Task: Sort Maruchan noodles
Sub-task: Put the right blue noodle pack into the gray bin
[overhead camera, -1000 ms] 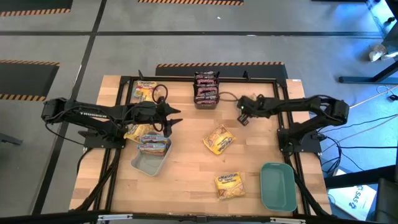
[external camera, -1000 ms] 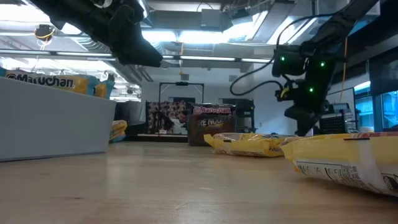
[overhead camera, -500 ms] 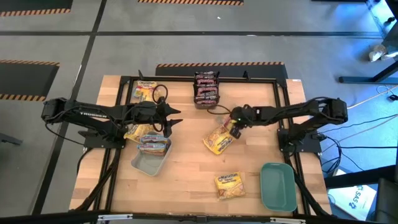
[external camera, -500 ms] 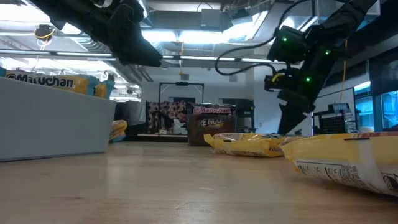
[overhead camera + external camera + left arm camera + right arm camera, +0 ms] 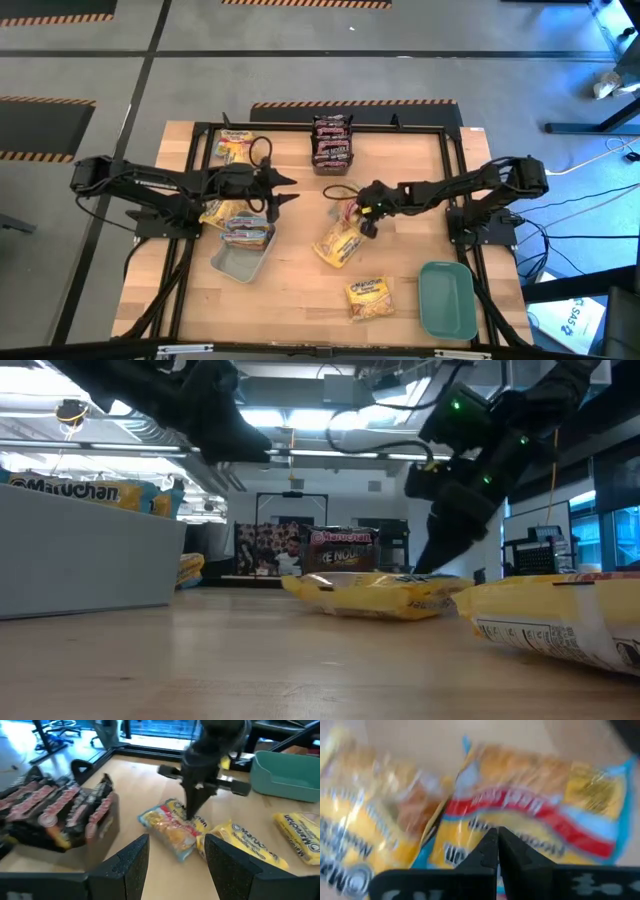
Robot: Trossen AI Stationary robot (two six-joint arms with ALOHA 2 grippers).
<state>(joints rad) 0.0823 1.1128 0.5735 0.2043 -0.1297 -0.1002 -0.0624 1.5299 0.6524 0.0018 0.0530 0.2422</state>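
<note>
Right gripper point(image 5: 366, 212) sits low over the middle of the wooden table point(image 5: 300, 290), its two dark fingers point(image 5: 496, 851) pressed together with nothing between them, tips down over the middle of a yellow-orange crinkly plastic ramen packet point(image 5: 339, 243); the right wrist view shows the closed tips directly over that packet's red band. This packet lies flat and skewed at the table centre. A second yellow-orange packet point(image 5: 368, 297) lies flat nearer the front edge, just beside the empty teal plastic tray point(image 5: 447, 300) at the front right corner. Dark brown-maroon packets point(image 5: 332, 142) stand stacked in a small holder at the rear centre edge. A further yellow packet point(image 5: 231, 147) lies at the rear left. More packets point(image 5: 246, 233) rest on the pale grey tray point(image 5: 236, 265) at the left front, with another yellow packet point(image 5: 218, 211) just beside them, partly under the left arm. Left gripper point(image 5: 279, 190) hovers above the table left of centre, fingers apart and holding nothing, well apart from the centre packet.
</note>
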